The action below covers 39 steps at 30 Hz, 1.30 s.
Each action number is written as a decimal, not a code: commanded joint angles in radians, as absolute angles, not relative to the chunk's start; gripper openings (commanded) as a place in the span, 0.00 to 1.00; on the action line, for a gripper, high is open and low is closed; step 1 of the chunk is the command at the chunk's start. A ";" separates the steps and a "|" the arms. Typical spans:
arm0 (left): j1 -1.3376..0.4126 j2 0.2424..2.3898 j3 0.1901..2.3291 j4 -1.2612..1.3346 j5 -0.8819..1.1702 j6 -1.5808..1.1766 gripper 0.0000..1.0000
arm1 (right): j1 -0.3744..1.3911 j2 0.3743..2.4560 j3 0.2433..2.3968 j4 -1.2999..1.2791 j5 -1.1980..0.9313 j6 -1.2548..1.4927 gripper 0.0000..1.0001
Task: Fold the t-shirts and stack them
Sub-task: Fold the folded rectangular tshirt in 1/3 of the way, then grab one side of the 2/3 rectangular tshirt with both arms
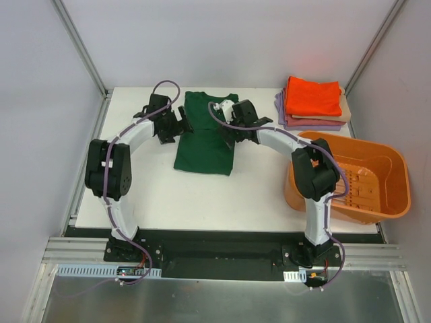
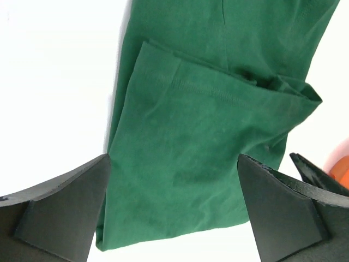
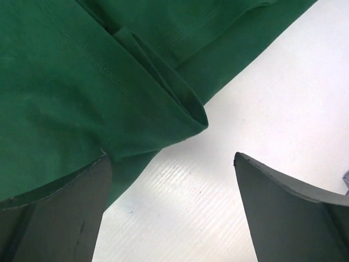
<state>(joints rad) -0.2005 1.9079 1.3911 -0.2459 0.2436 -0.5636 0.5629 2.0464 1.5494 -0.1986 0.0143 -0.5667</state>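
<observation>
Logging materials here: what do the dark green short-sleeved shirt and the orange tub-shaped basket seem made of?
The dark green short-sleeved shirt looks like soft matte knit cloth, possibly cotton: stitched hem, limp folds. The orange tub-shaped basket looks like rigid moulded plastic, slightly glossy: smooth rim, slotted floor.

The dark green t-shirt was one solid shade with no print, its hem stitching the same green. Under it the surface was plain white. The orange t-shirt was bright, the tan t-shirt pale and the lavender t-shirt soft purple. The basket was orange. The left arm and right arm were white with black joints and purple cables. The left tool and right tool were matte black.
</observation>
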 commanded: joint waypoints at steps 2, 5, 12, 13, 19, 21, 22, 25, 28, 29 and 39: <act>-0.192 1.675 1.266 -0.255 0.181 -0.574 0.99 | 0.569 1.852 1.487 -0.164 0.020 -0.471 0.96; -0.192 1.611 1.156 -0.250 0.187 -0.583 0.99 | 0.571 1.766 1.389 -0.129 -0.035 -0.391 0.96; -0.190 1.545 0.970 -0.207 0.206 -0.635 0.99 | 0.649 1.577 1.076 -0.018 -0.386 -0.556 0.96; -0.190 1.551 0.959 -0.203 0.206 -0.641 0.97 | 0.663 1.574 1.065 -0.037 -0.415 -0.598 0.96; -0.183 1.608 0.953 -0.190 0.192 -0.686 0.75 | 0.715 1.692 1.126 -0.198 -0.330 -0.725 0.97; -0.183 1.623 0.959 -0.190 0.172 -0.696 0.70 | 0.715 1.733 1.153 -0.219 -0.307 -0.744 0.94; -0.183 1.632 0.959 -0.190 0.167 -0.698 0.68 | 0.716 1.752 1.167 -0.239 -0.304 -0.753 0.92; -0.183 1.667 0.965 -0.190 0.173 -0.701 0.65 | 0.721 1.793 1.193 -0.258 -0.275 -0.772 0.89; -0.183 1.707 0.974 -0.190 0.179 -0.703 0.60 | 0.727 1.822 1.209 -0.264 -0.252 -0.791 0.82; -0.183 1.718 0.977 -0.190 0.187 -0.703 0.59 | 0.729 1.833 1.210 -0.265 -0.245 -0.798 0.82; -0.181 1.773 0.991 -0.195 0.181 -0.701 0.25 | 0.732 1.890 1.221 -0.268 -0.150 -0.807 0.71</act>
